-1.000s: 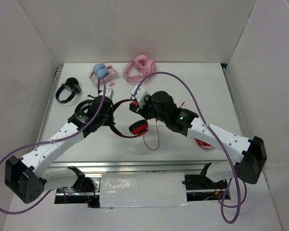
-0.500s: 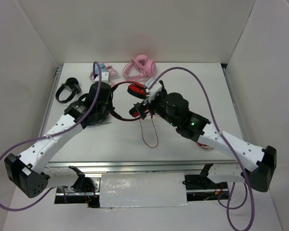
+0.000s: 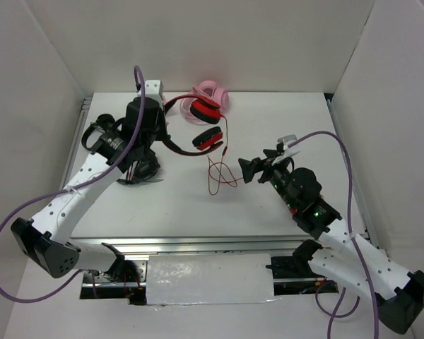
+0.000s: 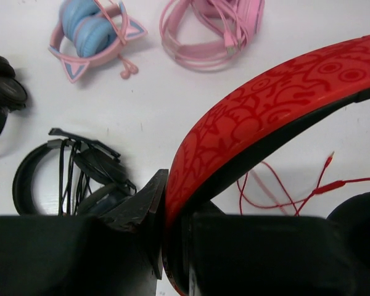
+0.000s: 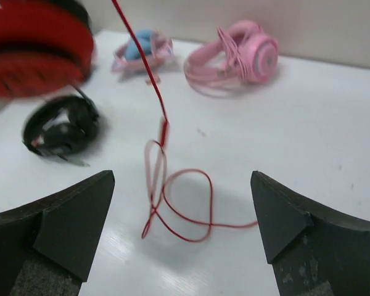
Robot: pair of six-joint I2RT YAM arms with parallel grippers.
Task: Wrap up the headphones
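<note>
Since half a second ago the left gripper (image 4: pixel 172 237) has swung toward the far edge, carrying the headphones (image 3: pixel 206 139) with it. The right gripper (image 3: pixel 257 163) has come off the ear cup and pulled back to the right, and its fingers are now spread wide with nothing between them. The left fingers are clamped on the red headband, which runs straight through the gap in the wrist view. The headphones are in the air over the far middle of the table (image 3: pixel 304 120), just in front of the pink pair (image 3: pixel 216 92). The band is gripped at its left side. Its arc opens to the right, so the long axis runs roughly left-right in the top view, with one cup farther back and one nearer. The cable (image 3: pixel 223 174) drops from the cups to the table and lies in loose loops between the two grippers (the loops look more spread out than before). It is well apart from the left gripper and near the right fingertips without touching them. Space is tight at the back, with the pink pair and the rear wall close behind. On the left there is a black pair (image 3: pixel 99 131) by the edge, a second black set (image 4: pixel 68 176) with tangled cord under the left arm, and a blue cat-ear pair (image 4: pixel 89 34) at the back. The widest bare stretch of table is to the right of the cable, up to the side wall, and toward the near edge.
</note>
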